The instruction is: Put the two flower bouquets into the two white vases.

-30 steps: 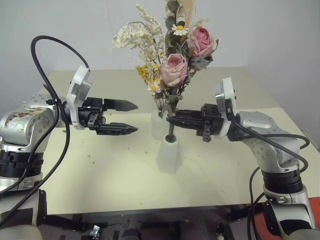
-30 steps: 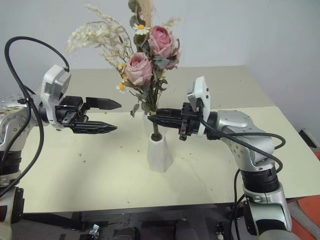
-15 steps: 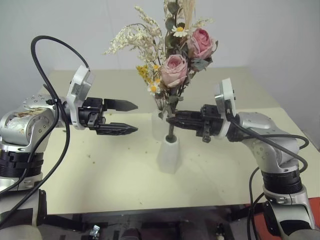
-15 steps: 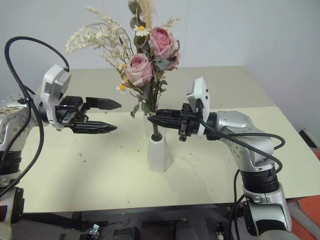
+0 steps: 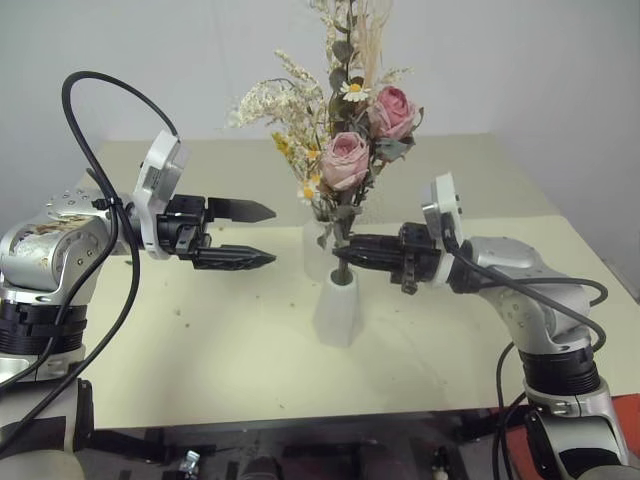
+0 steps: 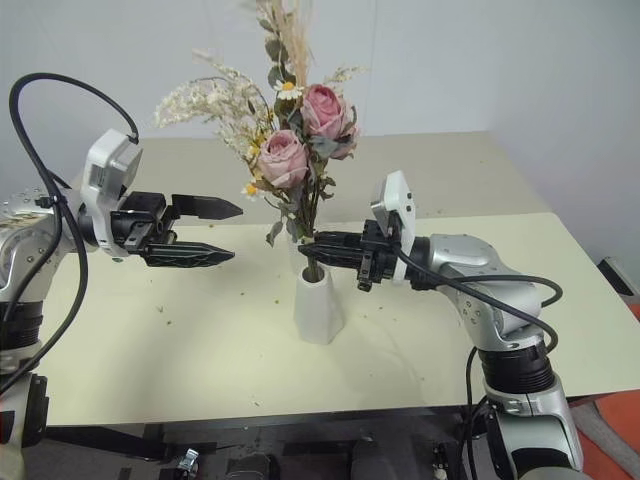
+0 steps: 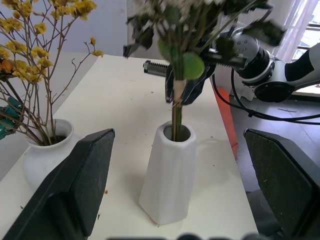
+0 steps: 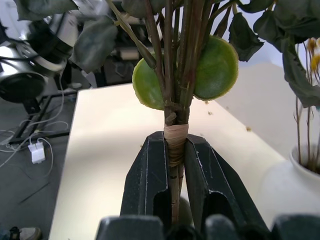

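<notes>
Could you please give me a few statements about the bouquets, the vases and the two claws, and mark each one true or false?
1. The right claw is shut on the rose bouquet at its stem. True.
2. The rose bouquet's stem reaches into the mouth of the tapered vase. True.
3. The left claw grips the yellow bouquet. False: it is open and holds nothing, apart from the flowers.
4. The yellow bouquet lies flat on the table. False: it stands in the rounded vase.
5. The two vases stand on the pale table. True.
</notes>
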